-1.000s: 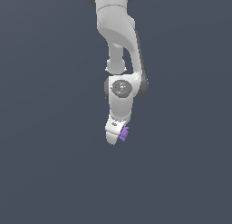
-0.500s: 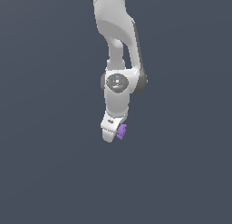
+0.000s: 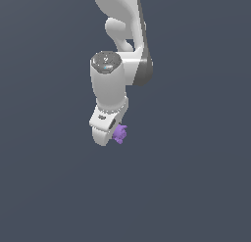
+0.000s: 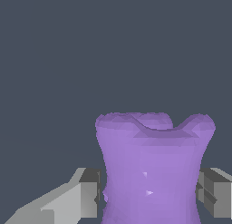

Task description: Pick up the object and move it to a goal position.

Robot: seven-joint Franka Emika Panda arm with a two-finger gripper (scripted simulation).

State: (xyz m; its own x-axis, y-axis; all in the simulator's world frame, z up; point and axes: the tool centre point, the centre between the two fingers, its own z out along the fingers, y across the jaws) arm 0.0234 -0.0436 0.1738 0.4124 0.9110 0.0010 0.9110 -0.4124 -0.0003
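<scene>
The small purple knobbly object (image 3: 119, 133) sits at the lower end of my white gripper (image 3: 109, 133), lifted clear of the grey surface in the exterior view. In the wrist view the purple object (image 4: 154, 168) fills the space between the two grey fingers (image 4: 88, 193), which press on its two sides. The gripper is shut on it. The fingertips themselves are hidden behind the hand in the exterior view.
The white arm (image 3: 120, 55) comes down from the top of the exterior view. All around it is plain dark grey ground (image 3: 196, 187). No goal marker shows.
The arm has risen and shifted a little toward the exterior view's left, carrying the purple object with it. The grip has not changed.
</scene>
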